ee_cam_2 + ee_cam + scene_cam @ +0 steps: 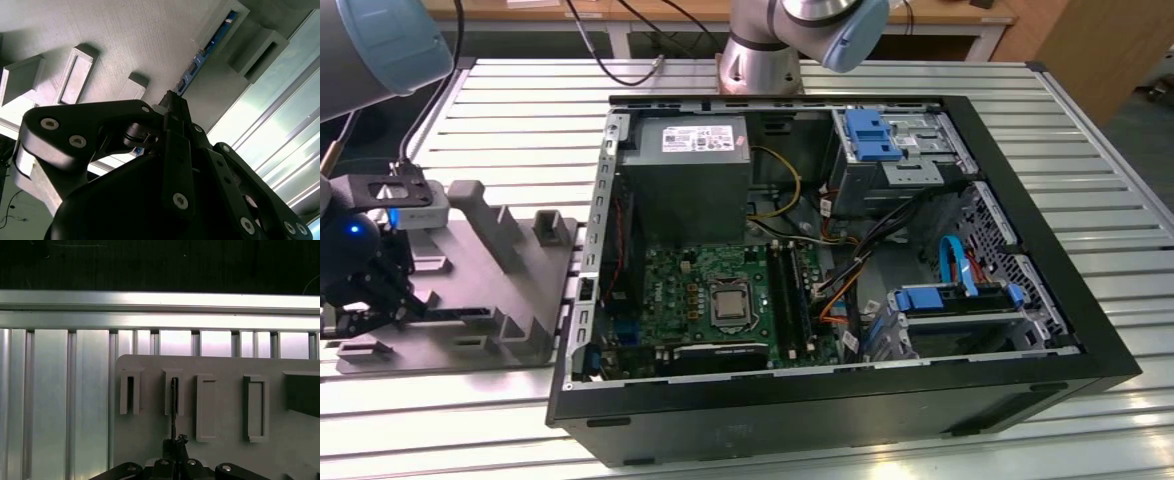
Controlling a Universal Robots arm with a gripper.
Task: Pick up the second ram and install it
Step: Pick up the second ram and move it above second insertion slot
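Second ram (194,67) is standing on edge in a slot of the grey holder (225,405), running straight out ahead of the pincer (172,101). Pincer's squeezing nearly closed on its near end, I'm guessing so it's lifting out straight.

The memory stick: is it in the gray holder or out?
In: the memory stick stands on edge in a slot of the gray holder.

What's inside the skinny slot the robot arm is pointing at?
The second ram, thin and dark, stands on edge inside that slot of the grey holder. Its lower part is hidden by the slot walls, and the end effector covers its near end.
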